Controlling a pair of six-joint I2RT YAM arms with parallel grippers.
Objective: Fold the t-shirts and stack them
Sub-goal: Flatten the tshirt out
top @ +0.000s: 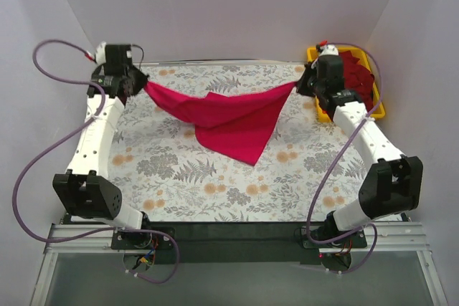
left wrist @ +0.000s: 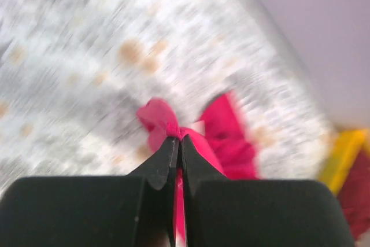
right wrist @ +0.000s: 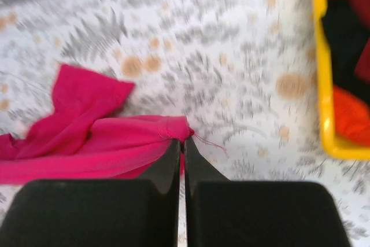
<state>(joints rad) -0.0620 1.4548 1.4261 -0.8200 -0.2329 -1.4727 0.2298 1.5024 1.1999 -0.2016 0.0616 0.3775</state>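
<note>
A bright magenta-pink t-shirt (top: 229, 118) hangs stretched between my two grippers above the far half of the table, its lower part draping onto the cloth. My left gripper (top: 143, 84) is shut on its left end; the left wrist view shows the pinched fabric (left wrist: 167, 121) at the fingertips (left wrist: 178, 141). My right gripper (top: 300, 84) is shut on its right end; the right wrist view shows the hem (right wrist: 147, 137) pinched at the tips (right wrist: 184, 141). Darker crimson shirts (top: 358, 77) lie in the yellow bin.
A yellow plastic bin (top: 318, 112) stands at the far right corner, also in the right wrist view (right wrist: 321, 73). The table wears a floral cloth (top: 179, 177). White walls close in on three sides.
</note>
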